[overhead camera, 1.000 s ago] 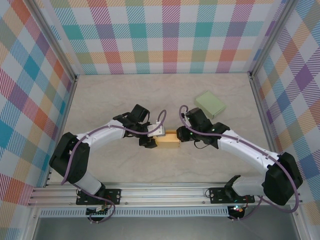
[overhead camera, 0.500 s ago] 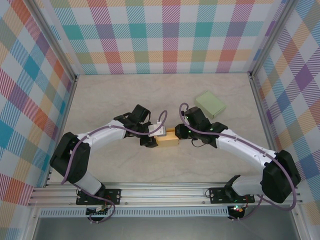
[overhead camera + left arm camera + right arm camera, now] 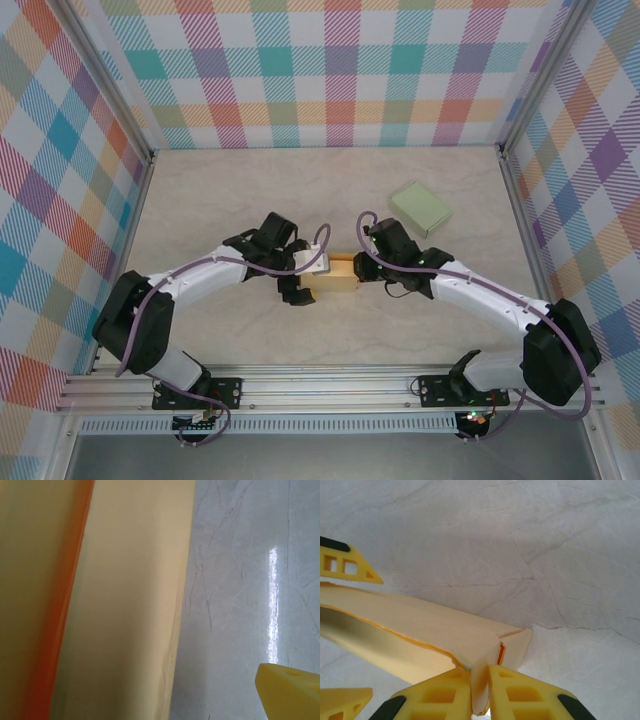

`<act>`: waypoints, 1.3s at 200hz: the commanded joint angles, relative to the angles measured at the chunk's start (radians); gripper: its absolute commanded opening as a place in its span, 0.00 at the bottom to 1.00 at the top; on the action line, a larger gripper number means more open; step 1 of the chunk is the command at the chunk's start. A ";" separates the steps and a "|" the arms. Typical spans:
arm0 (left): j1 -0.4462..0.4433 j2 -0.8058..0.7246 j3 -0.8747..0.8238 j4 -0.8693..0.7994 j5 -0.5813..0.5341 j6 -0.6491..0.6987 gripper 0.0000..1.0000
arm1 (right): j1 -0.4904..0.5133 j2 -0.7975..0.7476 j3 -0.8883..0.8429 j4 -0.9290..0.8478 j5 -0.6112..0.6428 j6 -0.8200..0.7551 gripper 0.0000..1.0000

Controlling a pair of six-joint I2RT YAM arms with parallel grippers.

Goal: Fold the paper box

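Right wrist: R fingers point(image 3: 530, 700) pinch box point(image 3: 420, 630) flap, 6 o'clock; L fingers point(image 3: 290, 690) released. Prob. light, floppy card; grip folds.

Right gripper point(image 3: 479, 674) pinching an end flap of the cream paper box point(image 3: 420, 630), box stretching left across the pale marbled table point(image 3: 530, 555), left gripper's yellow fingers point(image 3: 345, 566) spread wide either side of it.

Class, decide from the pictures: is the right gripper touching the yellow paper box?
Touching. The right wrist view shows the right gripper with its jaws shut on the end of the box, and no gap on either side.
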 commanded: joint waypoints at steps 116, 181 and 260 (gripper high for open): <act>-0.012 -0.497 -0.103 0.141 -0.190 -0.654 1.00 | 0.006 -0.030 0.001 -0.008 0.013 -0.049 0.17; -0.012 -0.622 -0.180 0.164 -0.298 -0.909 1.00 | 0.006 -0.021 0.009 -0.006 0.001 -0.052 0.17; -0.015 -0.509 -0.202 0.096 -0.279 -1.039 0.62 | 0.006 -0.022 0.021 -0.020 0.006 -0.056 0.18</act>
